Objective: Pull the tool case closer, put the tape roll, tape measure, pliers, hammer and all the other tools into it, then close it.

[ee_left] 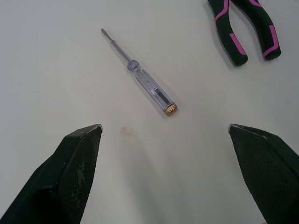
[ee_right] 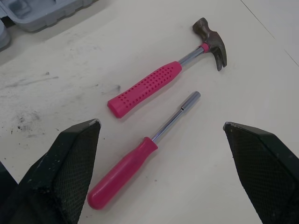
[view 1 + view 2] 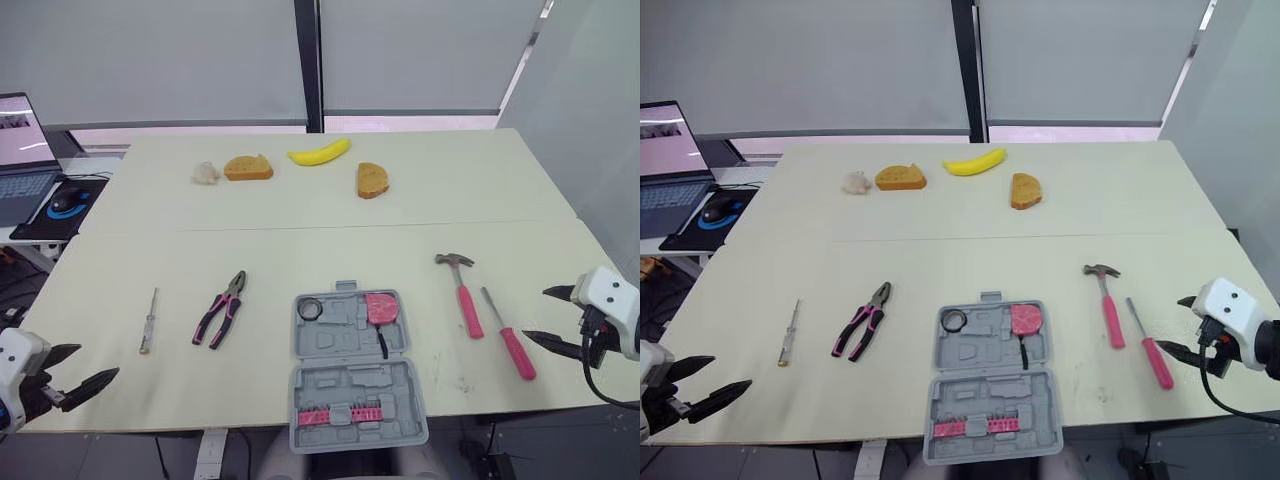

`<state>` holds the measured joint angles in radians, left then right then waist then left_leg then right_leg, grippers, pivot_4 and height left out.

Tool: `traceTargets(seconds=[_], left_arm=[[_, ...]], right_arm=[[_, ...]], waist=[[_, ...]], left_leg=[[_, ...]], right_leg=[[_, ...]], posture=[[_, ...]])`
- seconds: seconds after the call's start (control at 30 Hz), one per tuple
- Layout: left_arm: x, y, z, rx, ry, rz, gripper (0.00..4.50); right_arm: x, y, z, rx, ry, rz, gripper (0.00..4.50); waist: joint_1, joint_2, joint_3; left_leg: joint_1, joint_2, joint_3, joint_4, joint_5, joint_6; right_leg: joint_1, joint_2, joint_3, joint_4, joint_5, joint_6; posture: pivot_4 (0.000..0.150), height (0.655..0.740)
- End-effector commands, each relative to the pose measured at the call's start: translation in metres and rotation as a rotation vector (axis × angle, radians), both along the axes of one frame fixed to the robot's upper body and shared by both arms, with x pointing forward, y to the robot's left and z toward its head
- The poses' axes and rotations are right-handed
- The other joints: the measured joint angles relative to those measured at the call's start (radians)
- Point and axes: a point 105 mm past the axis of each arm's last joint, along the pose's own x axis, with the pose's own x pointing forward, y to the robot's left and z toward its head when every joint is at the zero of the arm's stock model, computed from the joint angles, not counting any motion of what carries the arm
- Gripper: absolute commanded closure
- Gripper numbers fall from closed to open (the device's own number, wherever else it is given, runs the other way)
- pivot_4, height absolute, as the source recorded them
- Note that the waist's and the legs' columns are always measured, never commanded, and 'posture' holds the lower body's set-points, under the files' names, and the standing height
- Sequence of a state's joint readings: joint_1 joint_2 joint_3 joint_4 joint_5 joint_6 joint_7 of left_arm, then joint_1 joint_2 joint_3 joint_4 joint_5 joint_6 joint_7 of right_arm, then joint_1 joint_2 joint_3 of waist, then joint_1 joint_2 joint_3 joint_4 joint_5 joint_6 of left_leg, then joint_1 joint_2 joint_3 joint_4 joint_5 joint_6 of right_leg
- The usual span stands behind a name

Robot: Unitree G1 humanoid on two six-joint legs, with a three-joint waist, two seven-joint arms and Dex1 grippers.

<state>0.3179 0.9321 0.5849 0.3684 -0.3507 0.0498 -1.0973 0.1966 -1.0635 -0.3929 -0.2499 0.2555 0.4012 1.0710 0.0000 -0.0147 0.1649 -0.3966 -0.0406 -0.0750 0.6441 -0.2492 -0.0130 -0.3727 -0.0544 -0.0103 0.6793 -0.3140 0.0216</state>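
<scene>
Now a pale table (image 3: 300, 220) carries an open grey case (image 3: 335, 340) at the middle of its near edge, with the lower half slightly overhanging that edge. In the case's far half a black tape roll (image 3: 300, 308) sits in the left compartment and a pink tape measure (image 3: 379, 307) in the right one. The near half holds a pink bit strip (image 3: 338, 413). Just left of the case lie black and pink pliers (image 3: 232, 294), jaws pointing to the far edge. Further left, toward the near left corner, lies a slim clear tester (image 3: 149, 320). Right of the case a hammer (image 3: 465, 300) with a pink handle lies with its head toward the far edge. Just beside it, nearer the right edge, is a pink nut driver (image 3: 512, 345), apart from the hammer. The left gripper (image 3: 98, 360) hovers at the near left corner, fingers spread wide and holding nothing, with the tester ahead of it. The right gripper (image 3: 535, 313) hovers at the right edge close to the nut driver, also spread wide with nothing between its fingers. Along the far edge are a whitish lump (image 3: 205, 173), a bread slice (image 3: 248, 167), a banana (image 3: 320, 153) and a second slice (image 3: 372, 180). Beyond the far left corner sit a laptop (image 3: 22, 150) and a mouse (image 3: 63, 202).
</scene>
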Motion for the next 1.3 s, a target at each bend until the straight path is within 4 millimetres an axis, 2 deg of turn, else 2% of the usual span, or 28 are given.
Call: traceTargets(seconds=[0.03,0.13,0.23,0.33,0.47,0.6,0.73,0.83,1.03,1.3], left_arm=[[0.002,0.006,0.014,0.033,-0.03,0.001,0.0],[-0.001,0.006,0.013,0.021,-0.02,0.008,0.0],[-0.003,0.004,0.012,0.016,-0.017,0.011,0.0],[-0.004,0.001,0.011,0.015,-0.015,0.007,0.0],[0.01,-0.027,0.013,-0.05,-0.066,-0.017,0.0],[0.027,-0.054,0.015,-0.082,-0.119,-0.015,0.0],[0.048,-0.082,0.013,-0.125,-0.171,0.031,0.0],[0.067,-0.106,0.007,-0.153,-0.209,0.078,0.0],[0.095,-0.134,-0.005,-0.168,-0.21,0.161,0.0],[0.112,-0.141,-0.024,-0.127,-0.147,0.213,0.0]], right_arm=[[0.002,-0.002,0.012,-0.024,-0.028,0.008,0.02],[0.003,0.004,0.016,-0.006,-0.043,0.034,0.02],[0.0,0.026,0.021,0.035,-0.047,0.12,0.02],[0.0,0.04,0.025,0.048,-0.06,0.173,0.02],[-0.004,0.096,0.042,0.138,-0.069,0.371,0.02],[-0.008,0.133,0.054,0.196,-0.068,0.5,0.02],[-0.008,0.16,0.061,0.256,-0.071,0.581,0.02],[-0.006,0.173,0.06,0.27,-0.068,0.626,0.02],[-0.004,0.184,0.058,0.278,-0.061,0.662,0.02],[-0.004,0.186,0.054,0.258,-0.059,0.678,0.02]], waist=[[0.0,0.0,0.0],[0.0,0.0,0.0],[0.0,0.0,0.0],[-0.001,0.0,0.0],[-0.003,0.001,0.0],[0.002,-0.002,0.001],[0.007,-0.003,0.001],[0.007,-0.003,0.001],[0.007,-0.005,0.0],[0.002,-0.005,0.0]], left_leg=[[0.0,0.0,0.0,0.0,0.0,0.0],[0.0,0.0,0.0,0.0,0.0,0.0],[0.0,0.0,0.0,0.0,0.0,0.0],[0.0,0.0,0.0,0.0,0.0,0.0],[0.0,0.0,0.001,0.0,0.0,0.0],[-0.001,0.0,-0.001,0.0,0.0,0.0],[-0.002,0.0,-0.001,0.001,0.0,0.0],[-0.002,0.0,0.0,0.001,0.0,0.0],[-0.002,-0.001,-0.001,0.001,0.0,0.0],[-0.001,-0.001,-0.001,0.001,0.0,0.0]], right_leg=[[0.0,0.0,0.0,0.0,0.0,0.0],[0.0,0.0,0.0,0.0,0.0,0.0],[0.0,0.0,0.0,0.0,0.0,0.0],[0.0,0.0,0.0,0.0,0.0,0.0],[-0.001,0.0,0.001,0.0,0.0,0.0],[-0.001,0.0,-0.001,0.0,0.0,0.0],[-0.001,-0.001,0.0,-0.001,0.001,0.001],[-0.001,0.0,0.0,-0.001,0.001,0.002],[-0.001,0.0,0.0,0.0,0.002,0.003],[-0.001,0.001,-0.001,0.001,0.002,0.003]], posture=[[0.15,0.74],[0.15,0.74],[0.15,0.74],[0.15,0.74],[0.15,0.74],[0.15,0.74],[0.15,0.74],[0.15,0.74],[0.15,0.74],[0.15,0.74]])
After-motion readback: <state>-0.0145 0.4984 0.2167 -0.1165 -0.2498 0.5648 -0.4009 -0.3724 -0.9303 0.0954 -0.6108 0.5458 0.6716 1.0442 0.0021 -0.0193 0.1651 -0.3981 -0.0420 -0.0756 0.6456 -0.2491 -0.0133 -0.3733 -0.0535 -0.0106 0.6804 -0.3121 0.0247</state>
